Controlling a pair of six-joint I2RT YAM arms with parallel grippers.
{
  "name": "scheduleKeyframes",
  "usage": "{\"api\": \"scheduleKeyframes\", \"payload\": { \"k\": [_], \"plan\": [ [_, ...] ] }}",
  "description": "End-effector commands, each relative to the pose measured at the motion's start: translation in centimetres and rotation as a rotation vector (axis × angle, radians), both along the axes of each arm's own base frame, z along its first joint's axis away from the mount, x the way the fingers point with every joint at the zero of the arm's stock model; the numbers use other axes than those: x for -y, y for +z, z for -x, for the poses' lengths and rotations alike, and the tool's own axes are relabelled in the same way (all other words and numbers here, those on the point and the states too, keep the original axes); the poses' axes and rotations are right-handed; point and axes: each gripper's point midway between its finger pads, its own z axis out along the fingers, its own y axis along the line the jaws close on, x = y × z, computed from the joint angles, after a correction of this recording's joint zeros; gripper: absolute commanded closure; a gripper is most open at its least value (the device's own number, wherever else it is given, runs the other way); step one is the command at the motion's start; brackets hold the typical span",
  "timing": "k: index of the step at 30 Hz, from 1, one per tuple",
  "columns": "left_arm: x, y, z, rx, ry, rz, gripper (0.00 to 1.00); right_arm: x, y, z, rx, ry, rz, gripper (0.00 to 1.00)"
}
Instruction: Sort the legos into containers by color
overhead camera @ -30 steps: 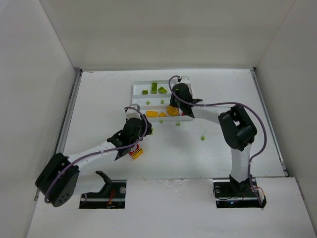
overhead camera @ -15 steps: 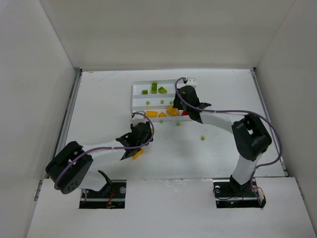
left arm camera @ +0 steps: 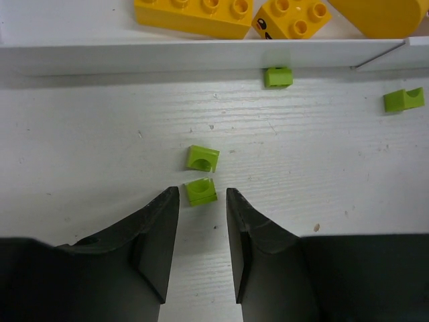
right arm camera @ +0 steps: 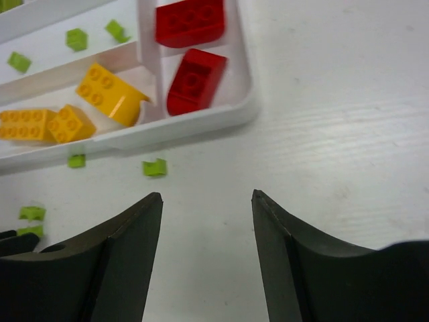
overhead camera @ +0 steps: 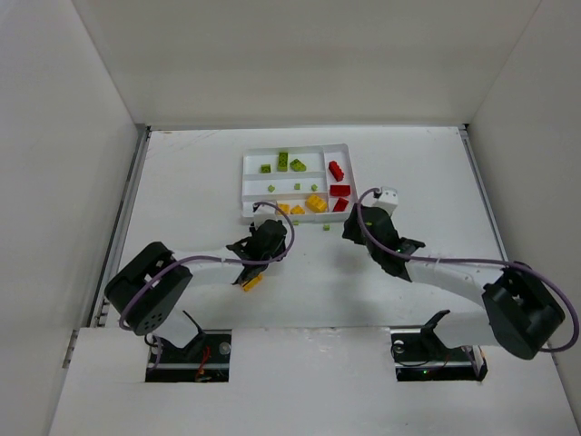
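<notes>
Bright, even overhead light, soft faint shadows along the tray (left arm camera: 134, 57) rim, crisp focus in the left wrist view, blur in the right

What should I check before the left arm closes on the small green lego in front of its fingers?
1. Left gripper open and empty: ok.
2. Green lego lined up between the fingers: ok, it lies at their tips.
3. Second green lego outside the grasp: ok, just beyond and apart from the first.
4. Right gripper out of the way: ok, open and empty, near the tray corner.
5. Room in the far slot with the other green legos: ok.
6. Height of the fingertips over the table: cannot tell.
</notes>
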Motion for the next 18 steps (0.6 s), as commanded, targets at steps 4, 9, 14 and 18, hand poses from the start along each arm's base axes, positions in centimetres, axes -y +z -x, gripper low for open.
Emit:
{"api": "scheduleKeyframes", "payload": {
  "k": [4,9,14,18],
  "plan": [
    [0.2,1.5,-1.7,0.062,0.028,-0.015,0.72,3.9,-2.6,2.6,-0.067,-0.168,-0.015,0.37],
    [0.1,1.0,-2.1,0.058,0.033,-0.03,0.74,4.2,-2.6,3.2,-0.1,-0.191,-0.04,0.38],
    [0.4,0.4,-2.4,0.053,0.031,-0.039,0.8,4.4,-3.7,4.0,-0.159,-0.208,-0.045,0.41],
    [0.2,1.0,-2.2,0.066,0.033,-0.025,0.87,4.3,-4.1,4.3,-0.185,-0.216,-0.052,0.4]
  ]
}}
